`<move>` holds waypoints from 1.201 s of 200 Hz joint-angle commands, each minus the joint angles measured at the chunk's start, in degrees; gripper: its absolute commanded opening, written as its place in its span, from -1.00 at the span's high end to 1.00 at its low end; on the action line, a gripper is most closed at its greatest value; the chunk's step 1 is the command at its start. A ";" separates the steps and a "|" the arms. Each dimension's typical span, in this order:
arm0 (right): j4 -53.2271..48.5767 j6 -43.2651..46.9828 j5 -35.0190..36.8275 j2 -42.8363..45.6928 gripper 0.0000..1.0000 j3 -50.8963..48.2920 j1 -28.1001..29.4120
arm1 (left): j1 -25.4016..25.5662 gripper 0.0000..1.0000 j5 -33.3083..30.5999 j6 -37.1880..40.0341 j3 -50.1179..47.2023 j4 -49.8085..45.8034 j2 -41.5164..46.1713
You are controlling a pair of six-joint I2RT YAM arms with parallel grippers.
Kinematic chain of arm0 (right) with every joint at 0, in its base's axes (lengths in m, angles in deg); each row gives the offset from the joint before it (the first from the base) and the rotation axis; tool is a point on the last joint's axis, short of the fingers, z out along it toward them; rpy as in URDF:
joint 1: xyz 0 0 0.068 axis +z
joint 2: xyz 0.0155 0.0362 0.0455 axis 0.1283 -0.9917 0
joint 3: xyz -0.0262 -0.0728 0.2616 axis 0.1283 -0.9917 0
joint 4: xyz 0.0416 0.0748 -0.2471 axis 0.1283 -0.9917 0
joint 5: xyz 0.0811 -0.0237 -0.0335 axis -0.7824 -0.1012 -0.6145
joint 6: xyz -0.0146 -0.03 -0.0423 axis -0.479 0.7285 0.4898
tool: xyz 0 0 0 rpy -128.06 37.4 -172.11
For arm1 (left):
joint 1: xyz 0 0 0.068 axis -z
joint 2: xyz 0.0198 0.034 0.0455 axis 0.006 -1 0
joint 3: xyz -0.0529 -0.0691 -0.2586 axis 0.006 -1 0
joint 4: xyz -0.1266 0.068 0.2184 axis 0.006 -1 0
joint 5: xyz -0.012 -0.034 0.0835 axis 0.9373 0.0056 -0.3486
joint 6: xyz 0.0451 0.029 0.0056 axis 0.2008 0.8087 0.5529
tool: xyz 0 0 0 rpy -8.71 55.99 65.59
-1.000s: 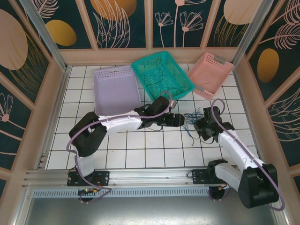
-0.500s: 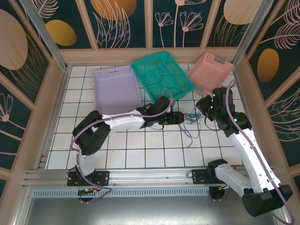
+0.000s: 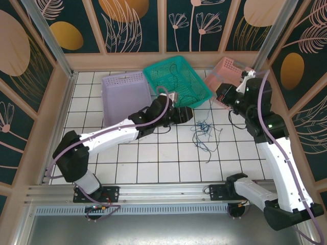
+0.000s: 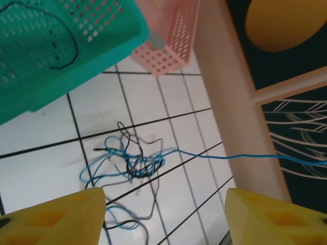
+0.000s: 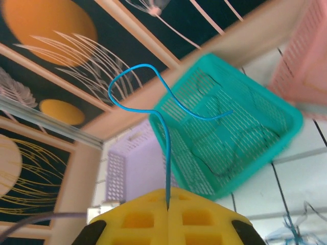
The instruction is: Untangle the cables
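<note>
Blue wire (image 5: 164, 153) stands clamped between the closed yellow fingers of the right gripper (image 5: 167, 208), its free end curling up past them. Over the last second that gripper has risen from desk level beside the tangle and swung back toward the pink basket (image 3: 230, 76), drawing 1 blue strand out after it. From the left wrist, the strand runs nearly taut from the knot (image 4: 137, 167) off to the right. The left gripper (image 3: 185, 114) has meanwhile drawn back off the bundle toward the teal basket (image 3: 176, 81). Its fingers stand apart with nothing between them, hovering above the cables (image 3: 204, 131). Judged from this, 1 strand is being teased free while nothing pins the rest, so the whole clump could drag along rather than loosen. The cables lie on the white tiled desk (image 3: 153, 158), between the 2 arms and just in front of the teal basket. They look thin and limp, with a small dense knot of blue and black at the centre. Loose blue loops are splayed around it, and a few black ends (image 4: 124, 133) trail outward. The knot is not yet undone. Another black wire (image 4: 71, 48) lies inside the teal basket.
</note>
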 commanded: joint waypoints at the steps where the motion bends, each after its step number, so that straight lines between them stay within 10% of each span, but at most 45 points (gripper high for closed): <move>1: 8.35 5.05 -2.67 -0.83 1.00 5.46 0.35 | -0.07 -0.24 0.35 -1.74 -1.38 1.92 0.49; 65: 14.07 3.01 -5.95 -6.53 1.00 13.86 0.31 | -0.45 -0.32 2.56 -5.94 -1.96 8.16 1.81; 172: 14.90 -2.27 -7.38 -8.21 1.00 10.31 6.28 | 2.27 -0.56 -7.17 33.60 -3.70 14.49 3.79; 240: 14.53 -5.05 -6.72 -6.77 1.00 9.09 9.62 | 2.64 -0.47 -6.07 40.86 2.20 18.67 -3.65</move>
